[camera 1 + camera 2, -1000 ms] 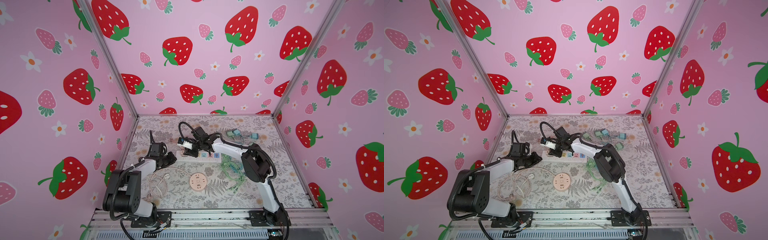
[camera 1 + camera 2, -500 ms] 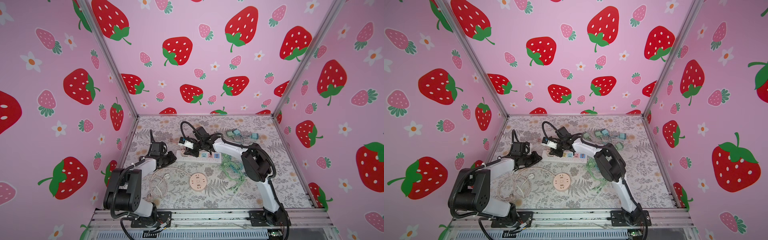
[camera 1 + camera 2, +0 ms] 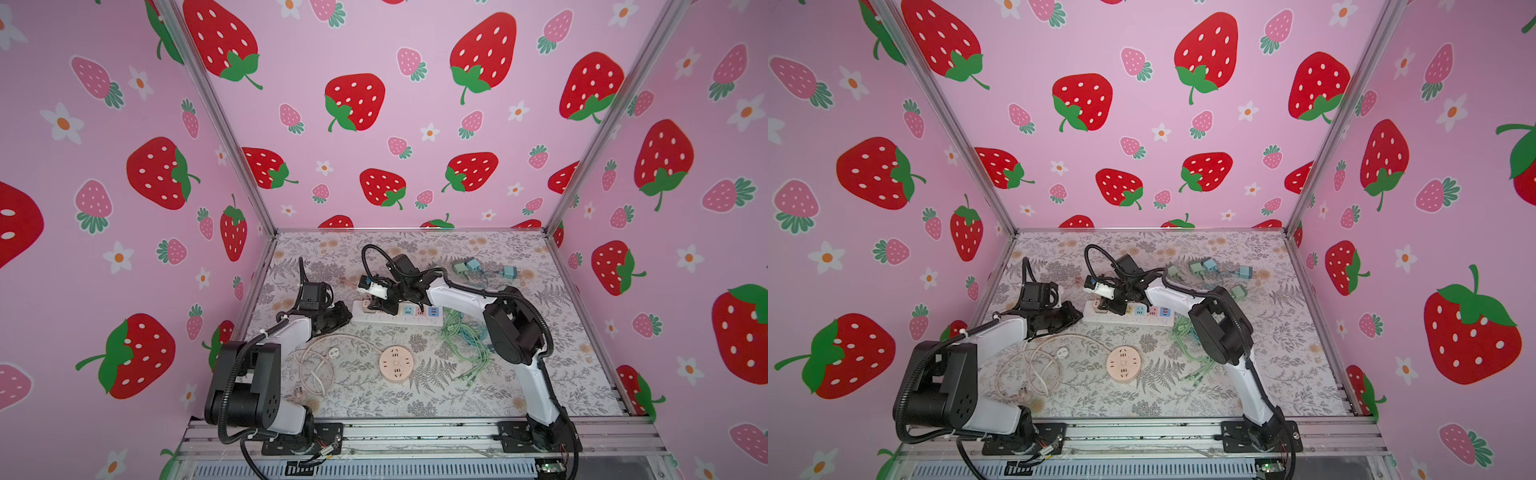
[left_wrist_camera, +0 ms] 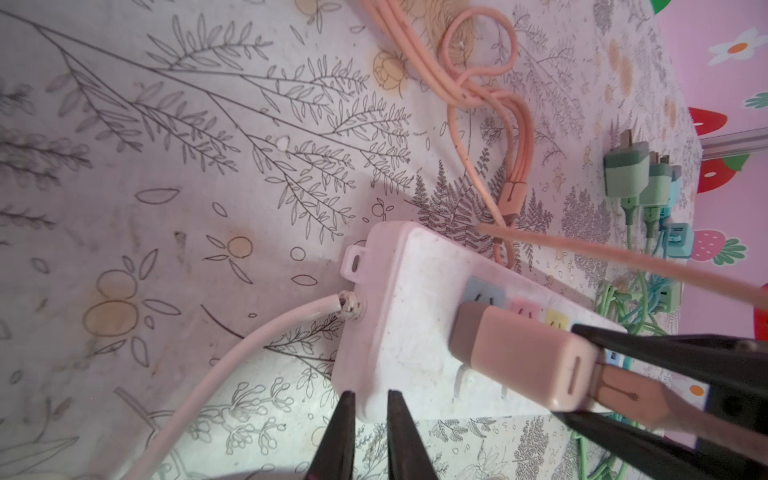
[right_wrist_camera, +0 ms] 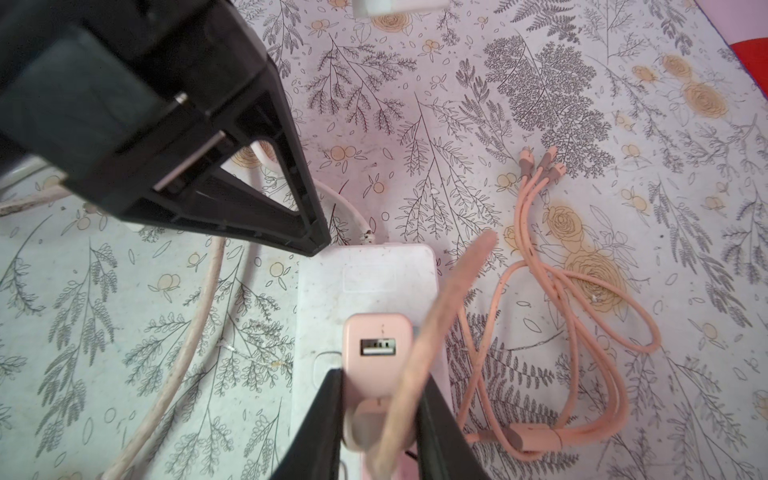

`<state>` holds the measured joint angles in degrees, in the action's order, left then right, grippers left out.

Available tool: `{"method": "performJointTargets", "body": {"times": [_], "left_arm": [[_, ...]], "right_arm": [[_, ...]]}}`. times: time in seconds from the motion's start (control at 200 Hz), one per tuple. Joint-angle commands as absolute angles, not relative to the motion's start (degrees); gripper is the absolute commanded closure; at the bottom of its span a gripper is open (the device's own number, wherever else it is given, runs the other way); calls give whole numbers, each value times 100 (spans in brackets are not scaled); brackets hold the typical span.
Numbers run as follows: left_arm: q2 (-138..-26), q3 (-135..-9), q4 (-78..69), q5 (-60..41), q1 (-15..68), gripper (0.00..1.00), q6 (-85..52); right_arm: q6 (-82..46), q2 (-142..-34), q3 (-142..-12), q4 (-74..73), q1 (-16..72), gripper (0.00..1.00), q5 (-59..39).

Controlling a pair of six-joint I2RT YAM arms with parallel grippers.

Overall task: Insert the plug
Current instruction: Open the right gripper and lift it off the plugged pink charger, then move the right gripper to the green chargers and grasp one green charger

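A white power strip [image 3: 415, 319] [image 3: 1154, 319] with coloured sockets lies mid-table in both top views. My left gripper [image 3: 347, 313] [image 4: 371, 405] is part open beside the power strip's corner at its cord end. A pink plug [image 5: 376, 332] [image 4: 519, 357] with a USB port stands on the strip [image 4: 399, 299] near that end. My right gripper [image 5: 380, 399] [image 3: 380, 301] is shut on the plug from above. The plug's base meets the strip's top face and its prongs are hidden. A pink cable [image 5: 582, 332] runs from the plug and coils beside the strip.
A round peach socket hub [image 3: 396, 364] and a coiled white cord [image 3: 316, 370] lie in front of the strip. Green cables [image 3: 465, 336] pile up at its right end. Green and blue chargers [image 3: 469, 266] sit behind them, and pink walls enclose the table.
My right gripper has come down a little with the plug over the strip's left end. The left arm has stayed where it was.
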<state>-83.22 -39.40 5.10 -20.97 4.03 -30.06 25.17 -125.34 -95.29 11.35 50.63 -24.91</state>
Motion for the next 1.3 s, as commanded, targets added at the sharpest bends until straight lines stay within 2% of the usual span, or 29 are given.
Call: {"method": "performJointTargets", "body": {"times": [0.0,0.115,0.355,0.45,0.49,0.75,0.855,0.91,1.215,1.296], "left_arm": [[-8002,-4216,895,-1945,388,80,-3023],[-7726,-4221,1069,-1890,378,78,-3023],[-7360,-4164,1285,-1889,345,77,-2950],[-7288,-4165,1345,-1899,315,76,-2920],[-7261,-4164,1363,-1912,310,76,-2910],[-7079,-4259,1497,-1977,267,73,-2906],[-6963,-4272,1517,-1976,259,68,-2930],[-6894,-4270,1519,-1981,267,67,-2944],[-6377,-4279,1679,-2194,257,58,-2967],[-6213,-4320,1811,-2267,255,52,-2894]], "right_arm": [[2567,-12558,-9263,1567,5063,85,-2089],[2454,-12413,-9351,1480,5061,79,-2187],[2253,-12141,-9650,1471,5045,52,-2472],[2195,-12009,-9622,1489,5019,49,-2571],[2193,-11940,-9562,1490,5014,43,-2599],[2172,-11145,-8685,1312,4834,37,-2535],[2135,-10857,-8345,1181,4634,27,-2039],[2102,-10792,-8274,1203,4486,25,-1816],[1528,-11157,-8556,1244,3685,23,-392],[1342,-11456,-8824,1333,3521,23,-35]]}}
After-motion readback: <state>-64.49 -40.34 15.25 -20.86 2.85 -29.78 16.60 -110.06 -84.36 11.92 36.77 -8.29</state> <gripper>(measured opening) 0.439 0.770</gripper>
